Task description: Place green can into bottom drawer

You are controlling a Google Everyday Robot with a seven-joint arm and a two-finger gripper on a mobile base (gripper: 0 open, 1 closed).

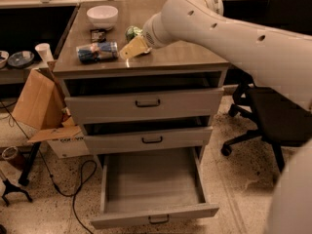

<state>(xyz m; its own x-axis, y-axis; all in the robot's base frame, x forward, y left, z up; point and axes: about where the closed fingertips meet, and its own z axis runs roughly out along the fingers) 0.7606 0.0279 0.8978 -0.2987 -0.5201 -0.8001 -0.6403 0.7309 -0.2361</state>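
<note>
1. Green can: mid-bench, just behind my gripper; whether its jaws grip, I cannot tell.
2. Bottom drawer: pulled open below the front edge.
3. Step, I judge: reaching; next needs a firm hold.

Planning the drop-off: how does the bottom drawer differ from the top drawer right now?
The bottom drawer is pulled far out, its grey interior exposed; the top drawer is only slightly out. The bottom drawer sits by the floor; the top drawer sits just under the tabletop. Both are grey and dark-handled. The end effector is over the tabletop, beside the green can.
</note>
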